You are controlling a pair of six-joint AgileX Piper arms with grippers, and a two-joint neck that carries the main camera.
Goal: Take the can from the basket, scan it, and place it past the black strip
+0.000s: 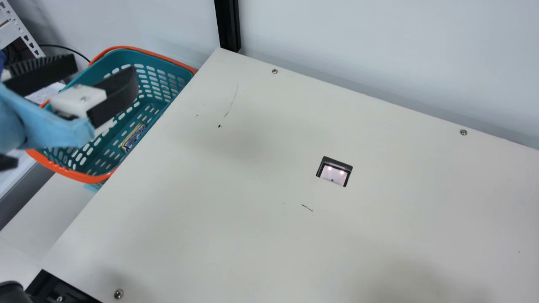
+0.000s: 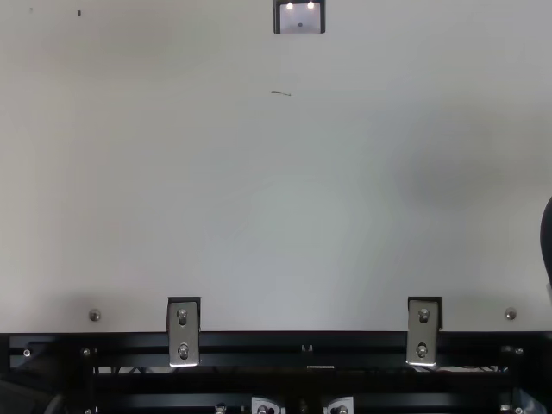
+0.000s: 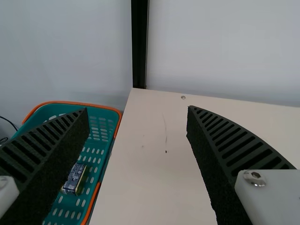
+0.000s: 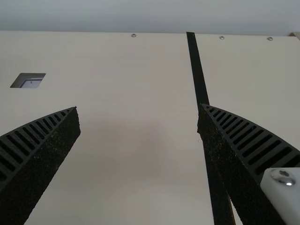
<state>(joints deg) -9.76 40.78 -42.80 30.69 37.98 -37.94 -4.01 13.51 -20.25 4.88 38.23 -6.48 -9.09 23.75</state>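
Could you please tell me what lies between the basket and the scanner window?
In the main view, just cream tabletop with a small dark speck lies between the basket and the scanner window; no object stands there.

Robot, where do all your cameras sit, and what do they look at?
Main: on my neck, looking down at the table and basket; left gripper shows.
Top: fixed overhead, looking steeply down; dark bit at its right edge, perhaps my arm.
Left wrist: faces basket and table past its open gripper.
Right wrist: faces the black strip past open right gripper.
Main and left wrist share the can.
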